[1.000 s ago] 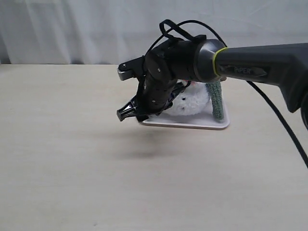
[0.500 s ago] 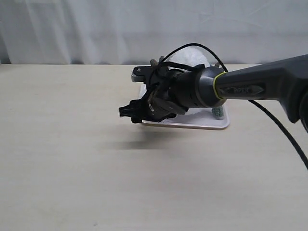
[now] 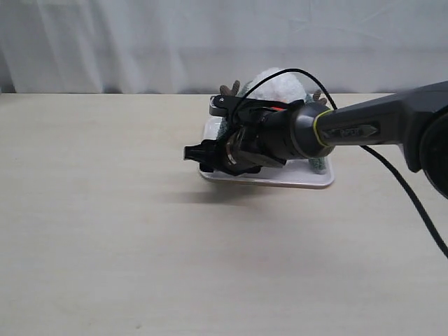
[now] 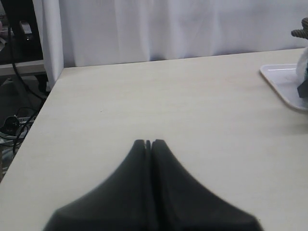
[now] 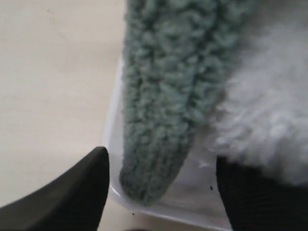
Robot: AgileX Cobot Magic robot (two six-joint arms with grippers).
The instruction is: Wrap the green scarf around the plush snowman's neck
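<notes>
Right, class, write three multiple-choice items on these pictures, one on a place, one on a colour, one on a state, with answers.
1. Where does the plush snowman sit? A on the floor; B on the white tray; C in a box.
2. What colour is the scarf? A red; B grey-green; C yellow.
3. How is the left tool? A shut, empty; B open; C shut on a cup.
Answers: 1 B, the tray's rim shows below it; 2 B, clear in the right wrist view; 3 A, its tips meet with nothing between.
</notes>
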